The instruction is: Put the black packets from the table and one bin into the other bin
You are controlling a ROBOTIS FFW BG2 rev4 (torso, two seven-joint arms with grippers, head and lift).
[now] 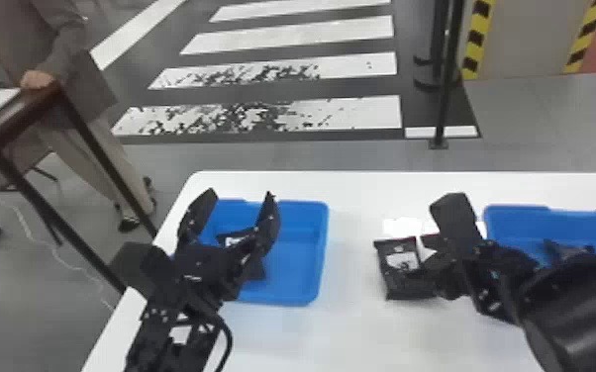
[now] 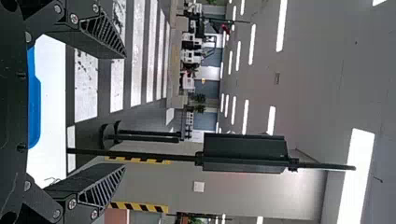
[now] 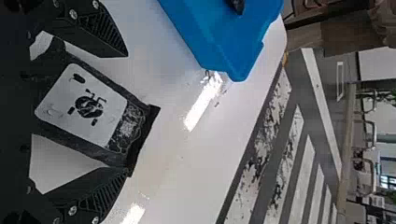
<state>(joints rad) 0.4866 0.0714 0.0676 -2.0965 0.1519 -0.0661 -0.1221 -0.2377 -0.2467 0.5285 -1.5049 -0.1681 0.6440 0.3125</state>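
Black packets lie in three places; one packet [image 3: 84, 109] is on the white table [image 1: 356, 316] between the two bins, its white label up; at least one more [image 1: 232, 241] is in the left bin [image 1: 284, 292], and at least one [image 1: 567, 250] in the right bin [image 1: 520, 222], though arms cover parts of both, so I cannot give a full count.

Two blue bins stand on the table; the left gripper [image 1: 240, 193] is over the left one, its two fingers wide apart with nothing between them; the right gripper [image 1: 425, 240] is low at the table packet, its two fingers also wide, on either side of it, one fingertip overlapping the packet's edge in the wrist view; whether they touch I cannot tell.

The right forearm [image 1: 579, 306] blocks sight of the right bin's near side; beyond the table are dark upright posts [image 1: 443, 89], two yellow-and-black striped bands [image 1: 476, 39] and white floor stripes [image 1: 312, 32]; one dark-framed stand [image 1: 20, 121] is off to the left.
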